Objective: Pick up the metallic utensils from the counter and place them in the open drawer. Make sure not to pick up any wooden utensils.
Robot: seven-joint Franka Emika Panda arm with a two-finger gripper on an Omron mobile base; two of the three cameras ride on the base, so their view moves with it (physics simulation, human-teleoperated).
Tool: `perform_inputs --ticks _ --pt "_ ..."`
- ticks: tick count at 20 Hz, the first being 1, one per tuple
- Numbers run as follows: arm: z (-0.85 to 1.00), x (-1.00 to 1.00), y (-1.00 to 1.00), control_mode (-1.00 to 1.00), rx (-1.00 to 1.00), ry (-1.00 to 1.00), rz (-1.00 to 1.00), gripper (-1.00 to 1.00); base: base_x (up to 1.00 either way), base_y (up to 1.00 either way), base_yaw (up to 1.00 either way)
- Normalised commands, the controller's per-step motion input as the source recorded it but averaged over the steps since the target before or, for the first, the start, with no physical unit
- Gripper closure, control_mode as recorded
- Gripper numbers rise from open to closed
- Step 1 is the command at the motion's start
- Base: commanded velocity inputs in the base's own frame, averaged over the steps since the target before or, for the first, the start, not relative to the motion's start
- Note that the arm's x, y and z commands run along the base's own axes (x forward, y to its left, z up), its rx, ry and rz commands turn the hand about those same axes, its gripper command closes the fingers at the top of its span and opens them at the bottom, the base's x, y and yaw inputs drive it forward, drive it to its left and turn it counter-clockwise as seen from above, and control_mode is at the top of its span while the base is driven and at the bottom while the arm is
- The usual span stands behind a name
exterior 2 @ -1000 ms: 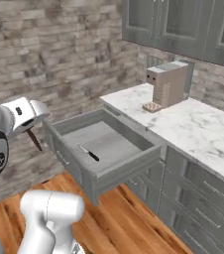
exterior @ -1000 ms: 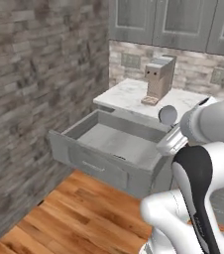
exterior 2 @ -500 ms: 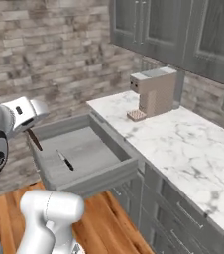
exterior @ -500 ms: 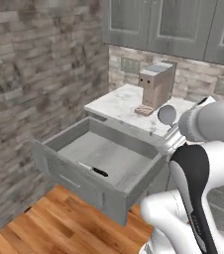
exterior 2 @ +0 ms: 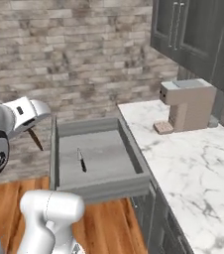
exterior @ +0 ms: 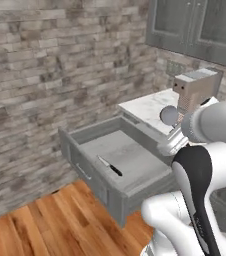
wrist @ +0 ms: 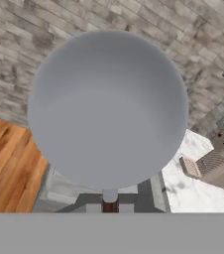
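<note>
The gripper (exterior 2: 28, 126) hangs in the air out in front of the wide shallow grey open drawer (exterior 2: 129, 144), its fingers closed tight on a slim spoon with a round grey metal head (wrist: 109, 109). In the hand view that dull disc sits right in front of the lens. From the right base view, the dark brownish stem (exterior 2: 35, 140) pokes out below the hand.

Inside the drawer a black-handled knife with a silver blade (exterior: 109, 166) lies flat on the grey floor. The white marble counter (exterior 2: 183, 163) runs off beside it, with a tan boxy coffee machine (exterior 2: 186, 104) standing on the slab.

The spoon looks light and stiff, so weight should be no trouble — slip is the likelier worry. A smooth thin stem pinched between two small pads could swivel, with the broad head acting as a lever. The hold seems to be on the neck just behind the head, which I'd judge sensible. It keeps the heavy end close to the fingers.

The drawer is shallow and the spoon hard to damage — a low release over its bare floor, clear of the knife, ought to do.
</note>
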Motion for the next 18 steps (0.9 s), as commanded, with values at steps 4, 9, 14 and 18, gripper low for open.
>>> perform_inputs --ticks 4,9,14,18 --pt "0.00 0.00 0.00 1.00 0.00 0.00 0.00 1.00 0.39 -0.44 0.46" --pt "0.00 0.00 0.00 1.00 0.00 0.00 0.00 1.00 0.13 -0.56 0.42" --pt "0.00 0.00 0.00 1.00 0.00 0.00 0.00 1.00 0.15 0.00 0.18" --pt "0.00 0.00 0.00 1.00 0.00 0.00 0.00 1.00 0.36 -0.06 0.11"
